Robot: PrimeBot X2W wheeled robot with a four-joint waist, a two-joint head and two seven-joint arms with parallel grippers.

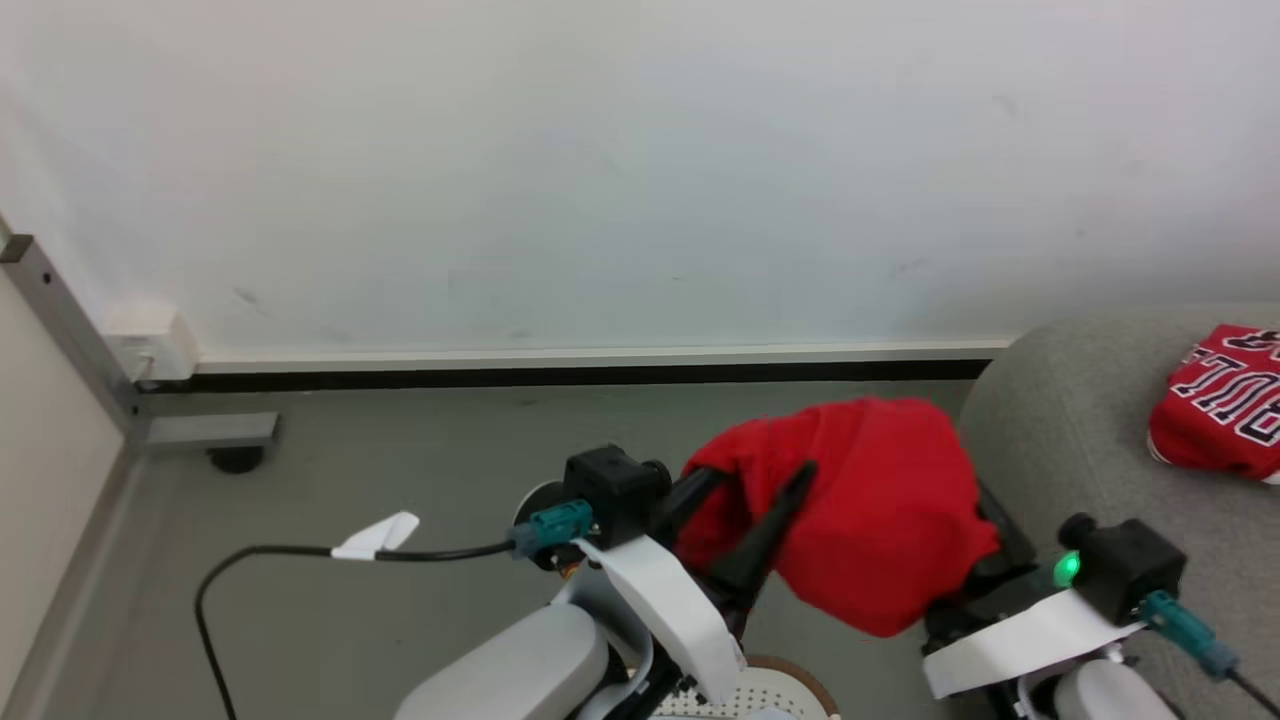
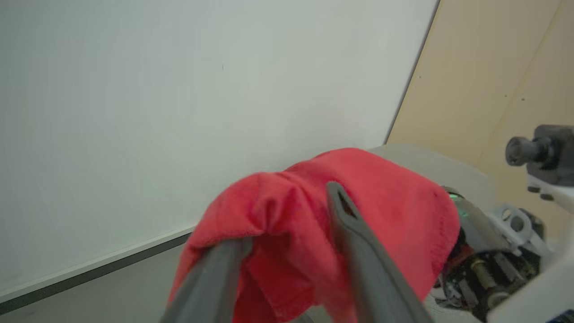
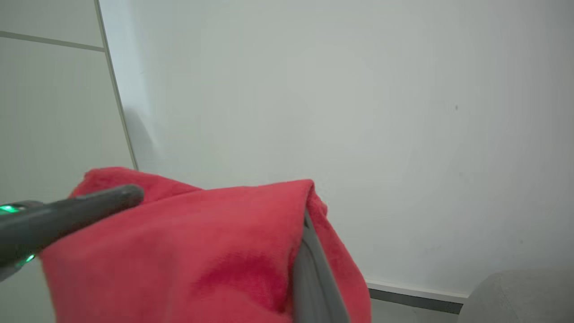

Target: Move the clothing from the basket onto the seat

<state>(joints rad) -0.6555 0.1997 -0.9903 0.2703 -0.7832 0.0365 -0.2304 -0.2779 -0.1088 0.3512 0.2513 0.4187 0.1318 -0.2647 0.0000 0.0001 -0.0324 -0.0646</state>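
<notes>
hanging over the basket (image 1: pixel 770 695), the plain red garment (image 1: pixel 880 510) is held up in the head view, short of the seat (image 1: pixel 1060 440), where the lettered jersey (image 1: pixel 1220 400) is already laid; job judged approx. half done. left wrist view: left gripper (image 2: pixel 287 215) is seen w/ fingers spread, cloth draped over them. right wrist view: right gripper (image 3: pixel 307 233) is pinched tight on the garment's edge. basket contents can't be told.
</notes>
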